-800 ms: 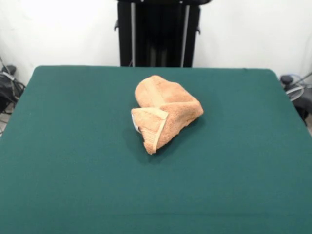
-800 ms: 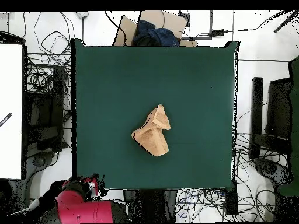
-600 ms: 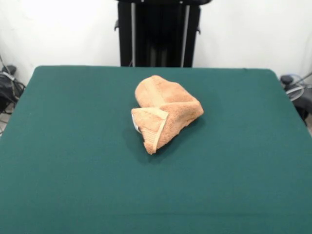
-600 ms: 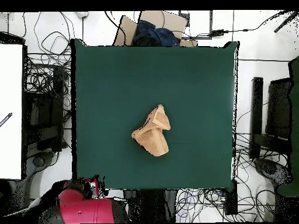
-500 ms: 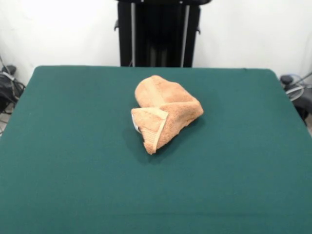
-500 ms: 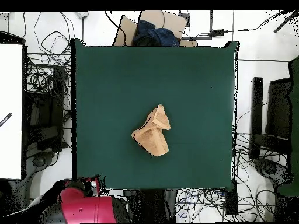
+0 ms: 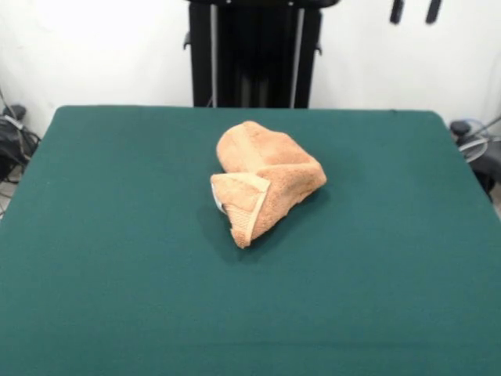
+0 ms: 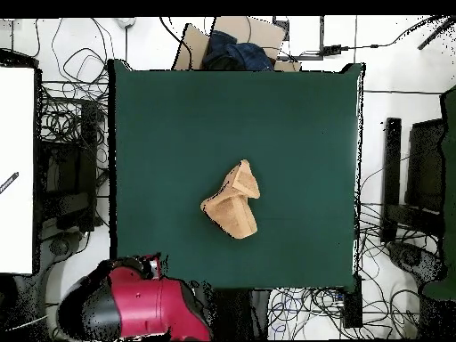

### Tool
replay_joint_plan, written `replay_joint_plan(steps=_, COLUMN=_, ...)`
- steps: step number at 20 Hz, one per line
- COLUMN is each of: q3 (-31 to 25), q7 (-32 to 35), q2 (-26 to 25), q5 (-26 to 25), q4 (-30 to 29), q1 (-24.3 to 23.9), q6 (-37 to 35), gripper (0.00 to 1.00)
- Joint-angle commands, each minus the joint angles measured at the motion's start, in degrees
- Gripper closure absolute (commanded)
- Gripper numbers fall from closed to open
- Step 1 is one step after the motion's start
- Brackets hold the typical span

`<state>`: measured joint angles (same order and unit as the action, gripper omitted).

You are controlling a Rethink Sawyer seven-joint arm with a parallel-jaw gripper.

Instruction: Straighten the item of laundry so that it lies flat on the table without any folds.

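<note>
The light orange-tan terry-cloth towel (image 7: 264, 181) is lying bunched in a rumpled, folded heap near the middle of the large rectangular table covered in dark green felt-like cloth (image 7: 117, 258), well away from all four edges. In the front view, one flap with a woven band stripe along its border is folding over the heap's near side and coming to a point toward the table's near edge, while a rounded hump of cloth is rising behind it; a small white tag (image 7: 217, 201) is peeking out at the heap's left side. From overhead, the towel (image 8: 232, 200) is sitting roughly at the table's centre, elongated on a diagonal. The robot's hand (image 7: 415, 11) is showing only as two dark fingertips hanging at the top edge of the front view, above and beyond the table's far right corner; the tips are standing apart with a clear gap between them and are gripping nothing. Overhead, the red and black arm (image 8: 134, 307) is bulking just outside the table's bottom left corner.
</note>
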<state>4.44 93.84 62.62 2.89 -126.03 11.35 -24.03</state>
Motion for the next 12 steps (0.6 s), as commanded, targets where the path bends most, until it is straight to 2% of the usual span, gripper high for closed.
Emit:
replay_joint_plan(steps=1, q3=-1.24, q7=14.99, q2=-10.47, q5=2.63, q4=1.40, q1=-0.96, q6=8.54, gripper=0.00)
replay_joint_plan(steps=5, q3=-1.02, q7=15.42, q2=-14.02, q5=3.42, q4=2.21, q1=-0.38, q6=12.97, gripper=0.00)
replay_joint_plan(steps=12, q3=-0.40, q7=13.89, q2=-15.58, q5=3.85, q4=2.64, q1=-0.40, q6=14.32, gripper=0.00)
